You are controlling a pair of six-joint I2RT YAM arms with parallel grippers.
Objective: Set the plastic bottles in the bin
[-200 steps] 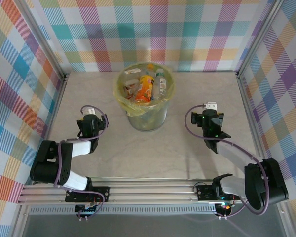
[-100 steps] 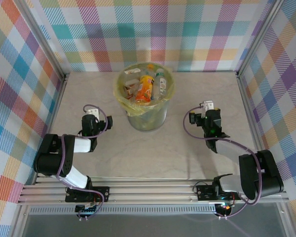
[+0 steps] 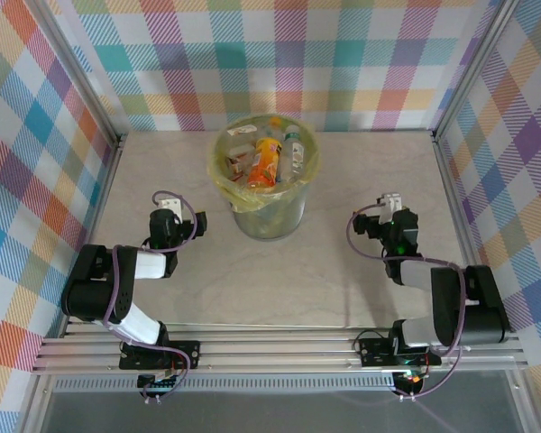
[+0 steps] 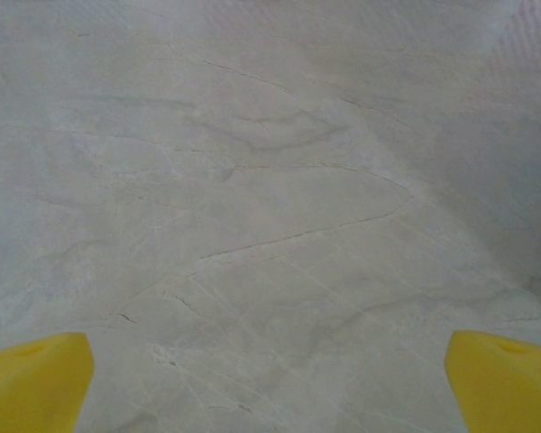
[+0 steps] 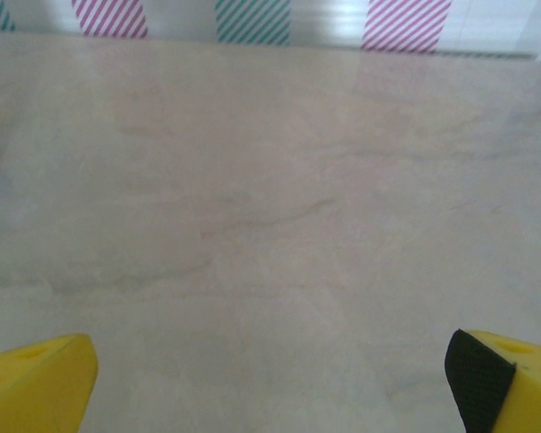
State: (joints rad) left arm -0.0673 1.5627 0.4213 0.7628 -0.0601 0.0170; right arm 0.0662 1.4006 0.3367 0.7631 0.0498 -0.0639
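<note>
Closest to me, the metal rail (image 3: pixel 279 347) runs across the front edge with both arm bases fixed to it. Just past it, both arms are folded low over the pale marbled desk (image 3: pixel 298 280).

The left pincer (image 3: pixel 165 224) sits left of the bin and well apart from it. Through its wrist camera I see the two yellow fingertips (image 4: pixel 32 383) at the bottom corners of the view, spread wide, with nothing but bare desk between them.

The right pincer (image 3: pixel 395 224) sits on the other side, about as far out from the bin. Its yellow fingertips (image 5: pixel 36 383) are also spread wide and hold nothing. The one at the right corner has a black pad (image 5: pixel 473 388) on its inner face. Ahead of them I see plain desk running to a striped wall.

Farther back, between the two arms and toward the rear of the desk, the bin (image 3: pixel 270 221) stands upright, its yellow-green bag folded over the rim. The plastic bottles (image 3: pixel 268 161) are piled inside it: an orange one in the middle, a clear one beside it, others too jumbled to count.

Behind it all, the chequered walls (image 3: pixel 288 54) close off the back and sides.
</note>
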